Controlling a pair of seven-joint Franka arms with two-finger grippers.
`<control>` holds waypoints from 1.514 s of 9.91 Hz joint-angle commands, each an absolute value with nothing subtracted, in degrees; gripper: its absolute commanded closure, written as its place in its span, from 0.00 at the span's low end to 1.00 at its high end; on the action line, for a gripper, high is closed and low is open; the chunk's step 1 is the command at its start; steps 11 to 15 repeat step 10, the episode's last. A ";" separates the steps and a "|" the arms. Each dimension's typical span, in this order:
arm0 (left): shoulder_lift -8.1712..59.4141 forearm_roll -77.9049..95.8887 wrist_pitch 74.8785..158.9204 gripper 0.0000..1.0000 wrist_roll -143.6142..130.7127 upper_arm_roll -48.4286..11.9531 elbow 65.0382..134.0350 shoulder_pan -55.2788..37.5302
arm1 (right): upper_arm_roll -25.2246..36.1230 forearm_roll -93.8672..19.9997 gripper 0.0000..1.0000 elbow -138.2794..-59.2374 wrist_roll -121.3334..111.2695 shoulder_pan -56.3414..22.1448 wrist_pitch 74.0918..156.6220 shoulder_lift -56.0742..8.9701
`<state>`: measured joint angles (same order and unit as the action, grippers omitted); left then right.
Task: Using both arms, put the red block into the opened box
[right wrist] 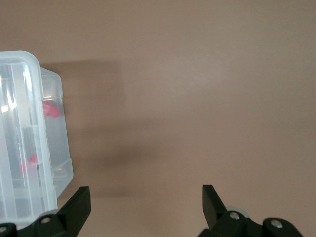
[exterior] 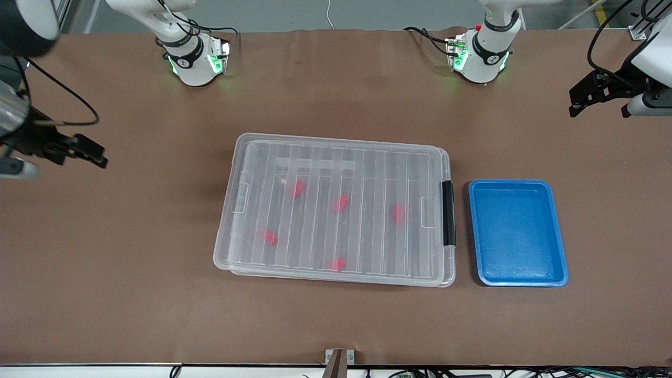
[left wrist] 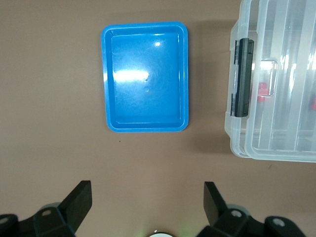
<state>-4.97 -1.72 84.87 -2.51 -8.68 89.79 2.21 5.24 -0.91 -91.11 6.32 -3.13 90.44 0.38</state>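
Five tiny bright red plastic blocks (exterior: 270, 237) lie inside the large clear plastic box (exterior: 231, 210), under its ribbed lid. They look light, rigid and slick, best pinched across flat sides. Both pincers, left (left wrist: 148, 200) and right (right wrist: 146, 202), gape empty above bare surface (exterior: 131, 262) beside that box.

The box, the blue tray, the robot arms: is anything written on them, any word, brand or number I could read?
None can be read.
The box and its black latch: no text shows.
The blue tray: plain.
The arm bases: only green lights, no legible marking.
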 commanded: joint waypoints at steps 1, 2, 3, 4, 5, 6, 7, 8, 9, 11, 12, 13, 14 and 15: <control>-3.69 -2.46 84.03 0.00 -2.90 -8.70 89.65 2.28 | 8.08 -1.49 0.00 -83.70 7.21 -3.08 83.43 -0.79; -3.95 -2.46 83.15 0.00 -2.81 -8.70 89.56 2.63 | 8.09 -1.58 0.00 -83.24 7.38 -2.99 81.49 -0.79; -3.96 -2.55 82.45 0.00 -2.81 -8.70 88.86 2.64 | 7.82 -1.41 0.00 -83.84 7.38 -3.42 81.39 -0.79; -3.87 -2.55 81.92 0.00 -2.81 -8.70 88.77 2.72 | 7.65 -1.49 0.00 -83.85 7.30 -3.17 81.82 -1.05; -3.95 -2.55 81.74 0.00 -2.81 -8.70 88.77 2.72 | 7.65 -1.49 0.00 -83.85 7.29 -2.90 82.35 -1.14; -4.04 -2.55 81.65 0.00 -2.73 -8.70 88.68 2.72 | 6.86 -1.49 0.00 -83.85 7.29 -2.29 82.44 -1.14; -3.87 -2.55 81.22 0.00 -2.81 -8.70 88.77 2.64 | 4.33 -1.49 0.00 -83.85 7.29 -0.37 82.35 -1.06; -3.78 -2.55 81.12 0.00 -2.90 -8.70 88.77 2.72 | 4.05 -1.49 0.00 -83.85 7.29 -0.09 82.44 -1.05; -3.78 -2.55 81.04 0.00 -2.90 -8.61 88.77 2.72 | 4.04 -1.49 0.00 -83.85 7.29 -0.09 82.27 -1.05; -3.87 -2.64 80.77 0.00 -2.81 -8.61 88.77 3.42 | 4.04 -1.49 0.00 -83.93 7.29 -0.44 82.09 -1.05; -3.87 -2.64 80.77 0.00 -2.81 -8.61 88.77 3.42 | 4.04 -1.49 0.00 -83.93 7.29 -0.44 82.09 -1.05; -3.87 -2.64 80.77 0.00 -2.81 -8.61 88.77 3.42 | 4.04 -1.49 0.00 -83.93 7.29 -0.44 82.09 -1.05; -3.87 -2.64 80.77 0.00 -2.81 -8.61 88.77 3.42 | 4.04 -1.49 0.00 -83.93 7.29 -0.44 82.09 -1.05; -3.87 -2.64 80.77 0.00 -2.81 -8.61 88.77 3.42 | 4.04 -1.49 0.00 -83.93 7.29 -0.44 82.09 -1.05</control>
